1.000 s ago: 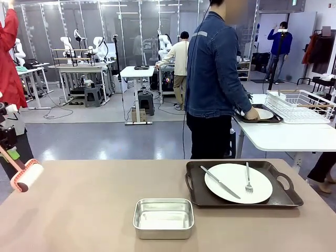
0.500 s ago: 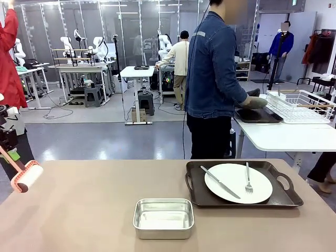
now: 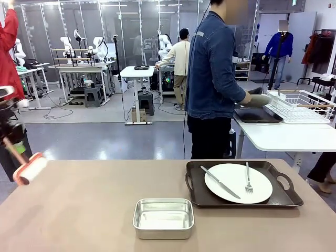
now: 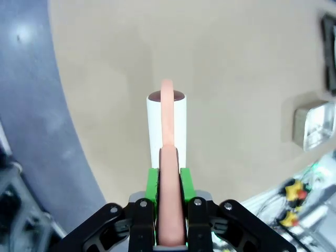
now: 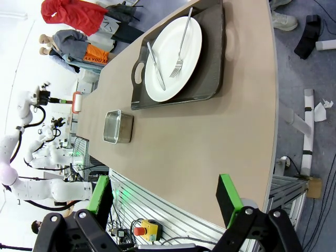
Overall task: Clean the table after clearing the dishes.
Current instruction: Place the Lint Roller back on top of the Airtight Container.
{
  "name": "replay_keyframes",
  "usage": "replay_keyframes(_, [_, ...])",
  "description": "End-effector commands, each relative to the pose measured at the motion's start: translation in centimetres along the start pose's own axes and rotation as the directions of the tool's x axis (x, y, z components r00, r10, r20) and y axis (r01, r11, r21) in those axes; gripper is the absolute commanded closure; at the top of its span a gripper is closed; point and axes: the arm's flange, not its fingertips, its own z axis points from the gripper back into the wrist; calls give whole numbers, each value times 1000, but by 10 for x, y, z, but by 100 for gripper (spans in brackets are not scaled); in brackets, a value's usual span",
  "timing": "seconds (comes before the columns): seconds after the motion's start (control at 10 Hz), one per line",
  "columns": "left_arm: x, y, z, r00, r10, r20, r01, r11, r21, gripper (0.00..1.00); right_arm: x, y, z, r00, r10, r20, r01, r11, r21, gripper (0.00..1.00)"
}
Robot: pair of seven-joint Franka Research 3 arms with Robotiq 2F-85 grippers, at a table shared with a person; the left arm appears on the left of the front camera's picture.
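The white cylindrical cleaning roller with a salmon-pink handle (image 3: pixel 30 169) now sits a little further toward 1 o'clock above the beige-brown table's (image 3: pixel 94 210) 9 o'clock edge. The left gripper (image 3: pixel 10 137) carrying it has risen and looks motion-blurred. At the white side table (image 3: pixel 283 137), the person's hand (image 3: pixel 255 100) has lifted off the dark rectangular tray (image 3: pixel 254 115) toward 11 o'clock. The tray's top is now bare where a white plate lay.

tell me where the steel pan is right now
In the front view the steel pan sits on the table near its robot-side edge, about mid-width, left of and nearer than the dark tray.
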Motion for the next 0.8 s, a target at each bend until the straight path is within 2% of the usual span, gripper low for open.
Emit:
replay_keyframes(0.0, [33,-118,19,936,-351,3,344,917,202,79,-1,4,3,1000,-1,5,1,1000,9,0])
replay_keyframes(0.1, [32,-180,15,884,-465,-46,459,846,274,79,-1,4,3,1000,-1,5,1,1000,9,0])
replay_keyframes(0.2, [13,-244,9,790,-611,-48,599,752,274,79,-1,4,3,1000,-1,5,1,1000,9,0])
replay_keyframes(0.3, [-8,-292,0,706,-703,-86,693,660,290,79,-1,4,3,1000,-1,5,1,1000,9,0])
replay_keyframes(0.4, [-27,-330,-10,617,-782,-93,772,578,264,79,-1,4,3,1000,-1,5,1,1000,9,0])
replay_keyframes(0.5, [-45,-361,-24,510,-851,-128,850,475,226,79,-1,4,3,1000,-1,5,1,1000,9,0])
replay_keyframes(0.6, [-66,-390,-35,400,-907,-131,911,377,167,79,-1,4,3,1000,-1,5,1,1000,9,0])
replay_keyframes(0.7, [-88,-411,-41,310,-939,-148,945,286,161,79,-1,4,3,1000,-1,5,1,1000,9,0])
